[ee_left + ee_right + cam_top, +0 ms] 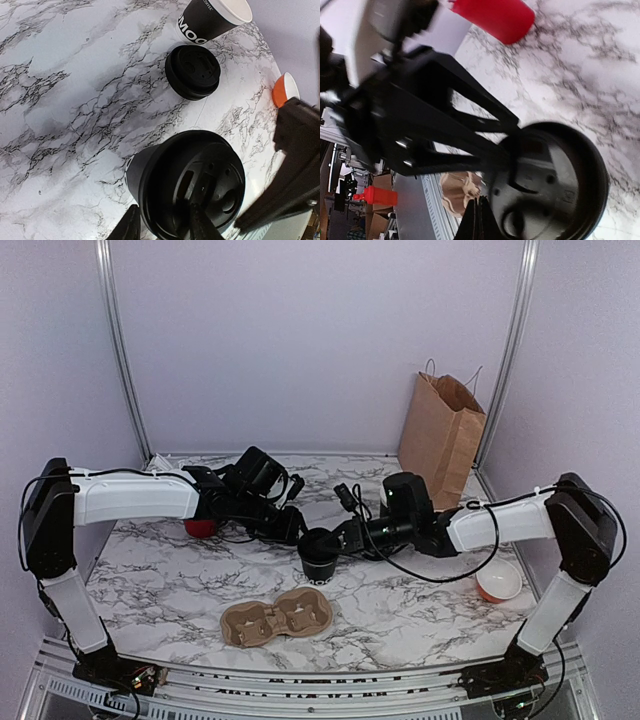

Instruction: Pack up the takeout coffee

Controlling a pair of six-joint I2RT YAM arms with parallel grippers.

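The takeout coffee [320,562] stands upright at mid-table, a black paper cup under a round black lid [200,185]. My left gripper [165,220] reaches in from the left and is part open around the lid's rim, with one finger [131,226] outside the cup wall and the other finger [201,220] on the lid's top. My right gripper [480,212] is shut on nothing, its tip just beside the lid [555,185] on the right side. In the top view the two grippers, left [298,528] and right [345,537], meet over the cup.
A brown pulp cup carrier [277,620] lies in front of the cup. A paper bag [440,435] stands at the back right. An orange bowl [498,582] sits at the right. A red cup [200,528] is under the left arm. A second black cup [210,17] and a loose lid [192,71] lie beyond.
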